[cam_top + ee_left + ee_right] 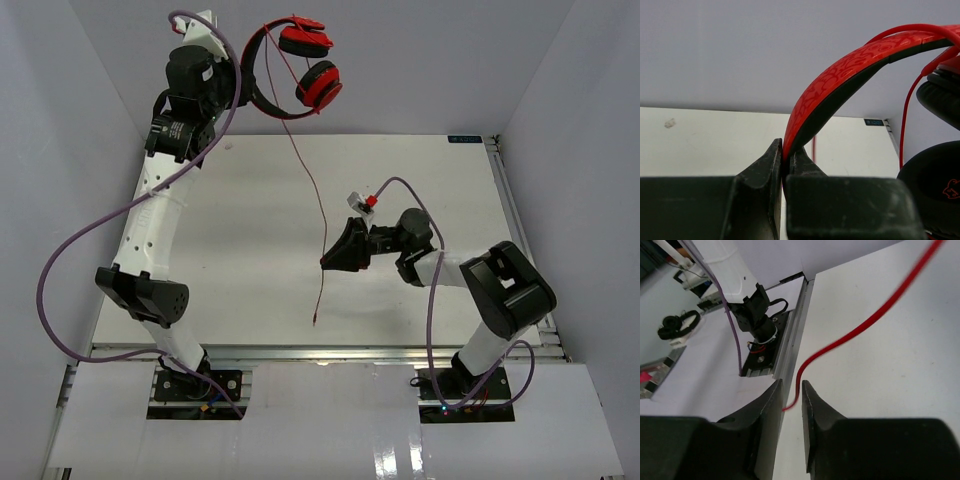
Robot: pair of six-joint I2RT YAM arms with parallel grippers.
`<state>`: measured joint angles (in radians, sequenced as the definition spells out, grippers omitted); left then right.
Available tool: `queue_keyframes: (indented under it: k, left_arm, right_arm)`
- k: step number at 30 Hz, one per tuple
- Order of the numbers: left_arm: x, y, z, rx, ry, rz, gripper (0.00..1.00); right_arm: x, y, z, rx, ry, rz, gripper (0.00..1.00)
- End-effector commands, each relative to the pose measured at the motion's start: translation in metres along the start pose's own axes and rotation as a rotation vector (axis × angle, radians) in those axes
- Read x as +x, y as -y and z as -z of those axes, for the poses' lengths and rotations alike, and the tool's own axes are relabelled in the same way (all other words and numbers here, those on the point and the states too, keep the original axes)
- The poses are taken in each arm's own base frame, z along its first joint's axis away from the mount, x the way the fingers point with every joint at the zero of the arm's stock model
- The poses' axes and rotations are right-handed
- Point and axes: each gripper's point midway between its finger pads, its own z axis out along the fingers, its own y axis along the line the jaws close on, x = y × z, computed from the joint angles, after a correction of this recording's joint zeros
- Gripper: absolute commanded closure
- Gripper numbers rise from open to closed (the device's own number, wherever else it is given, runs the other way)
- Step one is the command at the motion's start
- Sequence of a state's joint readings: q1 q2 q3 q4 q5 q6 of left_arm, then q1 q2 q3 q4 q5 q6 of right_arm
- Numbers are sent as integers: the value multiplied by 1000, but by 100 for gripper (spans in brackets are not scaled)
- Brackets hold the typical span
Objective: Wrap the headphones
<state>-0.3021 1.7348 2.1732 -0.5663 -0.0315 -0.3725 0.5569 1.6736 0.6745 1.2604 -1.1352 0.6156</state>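
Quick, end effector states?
Left end effector: closed on the headphones' headband.
Right end effector: open narrowly, red cable between its jaws, not clamped.

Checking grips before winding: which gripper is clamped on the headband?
The left gripper, raised at the back, is shut on the red headband. The right gripper, lower down, has only the thin red cable between its open fingers.

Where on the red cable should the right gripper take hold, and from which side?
Its lower stretch, above the free tip, from the right: the cable hangs straight from the headphones held up by the left gripper, and runs between the right gripper's open jaws.
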Motion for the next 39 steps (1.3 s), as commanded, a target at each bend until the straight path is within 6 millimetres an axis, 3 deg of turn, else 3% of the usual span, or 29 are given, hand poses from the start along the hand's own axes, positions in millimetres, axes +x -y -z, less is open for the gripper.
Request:
queue_keyframes:
  k: [1,4,6,9,12,16,20,23,29,32,33,34,39]
  left_arm:
    - [-21,-6,0,-25,83,16,100]
    - [-6,-29,-8,-98,58,-22,100]
    - [3,-41,-11,-124,42,-35,100]
    - [23,-51,-12,-116,2,-22,100]
    - [18,-44,-5,-87,14,-8,100]
    - [-5,-33,5,-63,53,-3,100]
    - [-8,-37,6,-85,48,-29,100]
    - [2,-46,4,-118,30,-56,100]
    - [42,-77,-9,-208,-45,-125,100]
    - [60,-91,-18,-238,-79,-144,100]
    - [66,-95,-22,-246,-89,-145,100]
    - [74,-98,-26,-249,-105,-150,100]
    - [117,-108,-47,-242,-199,-139,100]
  right_arm:
    - [-7,-7,-2,8,-35,214,84]
    - [9,8,4,129,-147,175,92]
    - [-5,8,7,155,-171,300,92]
    - [-6,0,11,148,-181,302,92]
    - [-3,0,9,137,-182,290,92]
    - [-4,-1,2,93,-168,247,92]
    - [-21,9,2,155,-203,321,92]
    - [-35,15,11,241,-249,419,92]
    - [-77,17,41,421,-411,612,92]
    - [-117,15,49,495,-446,741,92]
    - [-140,12,51,521,-444,812,92]
    - [-149,9,50,531,-451,847,92]
    - [-175,13,47,626,-575,1038,92]
